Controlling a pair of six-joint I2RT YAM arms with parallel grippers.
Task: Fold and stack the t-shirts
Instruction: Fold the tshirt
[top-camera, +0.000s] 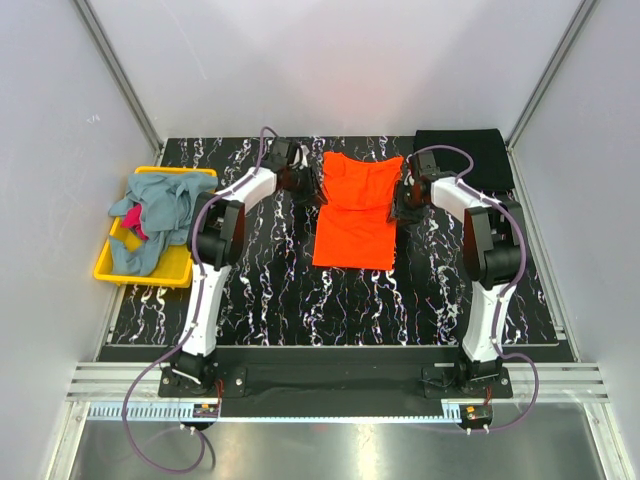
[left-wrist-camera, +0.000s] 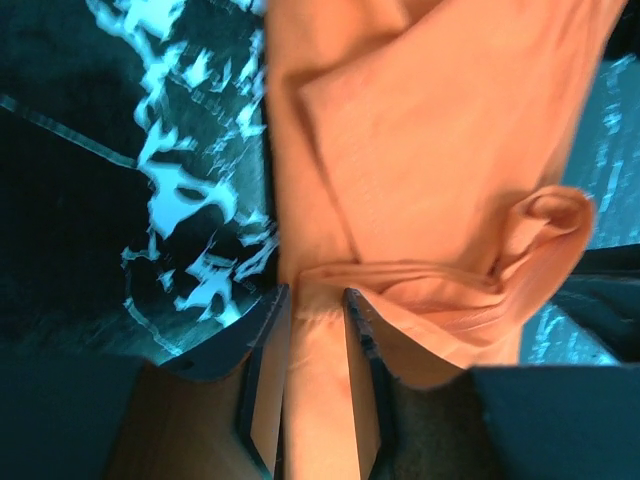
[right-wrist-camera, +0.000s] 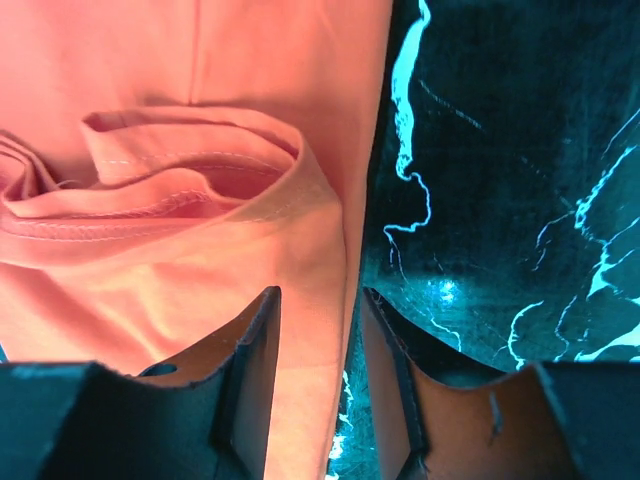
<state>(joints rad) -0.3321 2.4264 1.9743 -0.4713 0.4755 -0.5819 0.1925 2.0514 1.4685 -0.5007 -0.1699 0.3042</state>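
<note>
Table (top-camera: 280, 290) in black marble pattern is carrying one orange t-shirt (top-camera: 357, 215), lying partly folded at upper centre, and one folded black t-shirt (top-camera: 462, 158) at the upper right. One yellow bin (top-camera: 105, 268) at the left edge is holding a heap of grey-blue t-shirts (top-camera: 160, 205) with one magenta t-shirt (top-camera: 133, 222) peeking out; how many grey-blue ones, I cannot tell. Two arms are flanking the orange shirt. Left fingers (left-wrist-camera: 268, 370) are standing parted astride its one edge, right fingers (right-wrist-camera: 255, 370) parted astride the opposite edge, neither pinching.
</note>
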